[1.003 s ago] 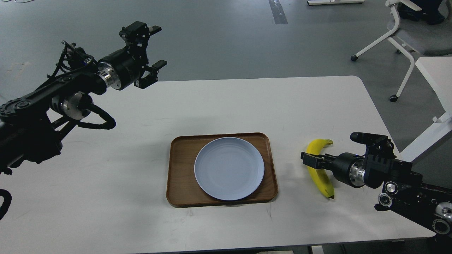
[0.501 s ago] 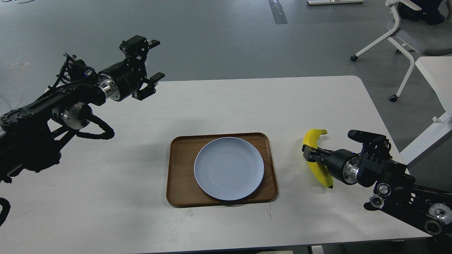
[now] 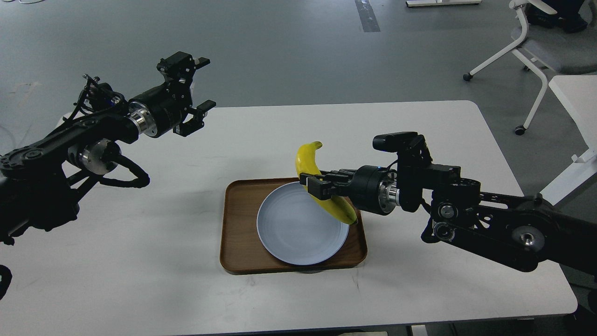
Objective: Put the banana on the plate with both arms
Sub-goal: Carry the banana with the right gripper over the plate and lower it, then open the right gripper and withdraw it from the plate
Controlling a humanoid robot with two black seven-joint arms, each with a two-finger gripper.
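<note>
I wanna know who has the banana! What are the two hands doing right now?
Left gripper: open, holding nothing.
Right gripper: closed on the banana, above the plate.

Before me lies a white tabletop (image 3: 261, 140) with rounded corners, matte and faintly scuffed. Beyond its far edge spreads a grey floor (image 3: 280, 46), smooth and evenly lit, crossed by a darker strip (image 3: 367, 15) near the top. At the upper right stands a white-framed chair (image 3: 541, 42) on castors with a grey seat. The edge of another white table (image 3: 576, 98) shows at the right.
</note>
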